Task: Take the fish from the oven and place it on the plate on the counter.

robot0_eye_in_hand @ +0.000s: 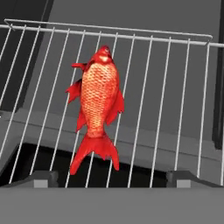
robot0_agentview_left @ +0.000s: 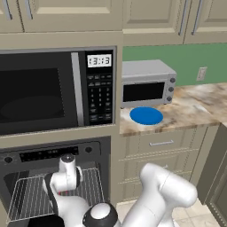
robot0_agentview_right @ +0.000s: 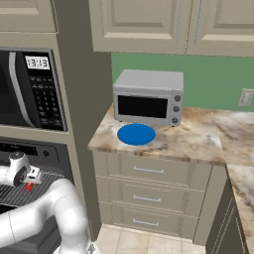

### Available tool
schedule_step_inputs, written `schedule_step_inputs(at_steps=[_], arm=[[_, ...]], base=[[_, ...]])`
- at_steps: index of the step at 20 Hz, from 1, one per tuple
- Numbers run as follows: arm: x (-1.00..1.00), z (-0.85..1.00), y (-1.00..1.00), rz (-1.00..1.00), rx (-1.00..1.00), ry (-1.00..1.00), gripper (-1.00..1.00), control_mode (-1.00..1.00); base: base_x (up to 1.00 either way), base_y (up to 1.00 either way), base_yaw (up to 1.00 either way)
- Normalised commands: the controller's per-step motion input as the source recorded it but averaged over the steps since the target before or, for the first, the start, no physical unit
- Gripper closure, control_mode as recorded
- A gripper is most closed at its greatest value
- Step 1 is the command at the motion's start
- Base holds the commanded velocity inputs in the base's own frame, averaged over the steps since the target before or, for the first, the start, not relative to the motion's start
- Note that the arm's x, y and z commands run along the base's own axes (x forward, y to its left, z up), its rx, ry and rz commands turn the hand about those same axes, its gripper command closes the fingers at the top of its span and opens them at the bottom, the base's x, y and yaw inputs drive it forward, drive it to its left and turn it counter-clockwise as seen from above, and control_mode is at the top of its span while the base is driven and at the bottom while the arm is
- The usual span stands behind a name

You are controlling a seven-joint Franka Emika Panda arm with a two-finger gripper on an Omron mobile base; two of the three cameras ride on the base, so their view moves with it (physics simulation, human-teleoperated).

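Lying fish (robot0_eye_in_hand: pixel 98 103) on rack (robot0_eye_in_hand: pixel 175 87), beyond wide-spread claw (robot0_eye_in_hand: pixel 111 178)

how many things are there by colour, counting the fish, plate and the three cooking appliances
red-orange: 1, the fish
blue: 1, the plate
black: 2, the microwave and the oven
silver: 1, the toaster oven
total: 5

Even, flat rendered light is lying over the kitchen; no single source is showing. Soft shading is sitting under the upper cabinets (robot0_agentview_left: pixel 133 17) and around the blue plate (robot0_agentview_left: pixel 146 116) near the front edge of the counter (robot0_agentview_right: pixel 198 139). The oven (robot0_agentview_left: pixel 53 186) cavity is staying dim in the hand view, yet the fish (robot0_eye_in_hand: pixel 98 109) is reading bright and sharp. All frames are looking slightly soft and pixelated; no glare, no edge distortion.
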Motion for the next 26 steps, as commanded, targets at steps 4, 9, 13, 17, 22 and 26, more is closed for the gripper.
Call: schedule_step_inputs(at_steps=[4, 9, 13, 17, 22, 26], arm=[[0.03, -0.51, 0.31, 0.06, 0.01, -0.03, -1.0, -1.0], [0.13, -0.18, 0.24, 0.04, 0.01, -0.02, -1.0, -1.0], [0.17, -0.06, 0.03, 0.0, 0.0, 0.0, -1.0, -1.0], [0.27, -0.17, 0.01, 0.0, 0.0, 0.0, -1.0, -1.0], [0.39, -0.31, 0.03, 0.0, 0.0, 0.0, -1.0, -1.0], [0.34, -0.42, 0.05, 0.0, 0.0, 0.0, -1.0, -1.0]], base=[[0.0, 0.0, 0.0], [0.0, 0.0, 0.0], [0.0, 0.0, 0.0], [0.0, 0.0, 0.0], [0.0, 0.0, 0.0], [0.0, 0.0, 0.0]])
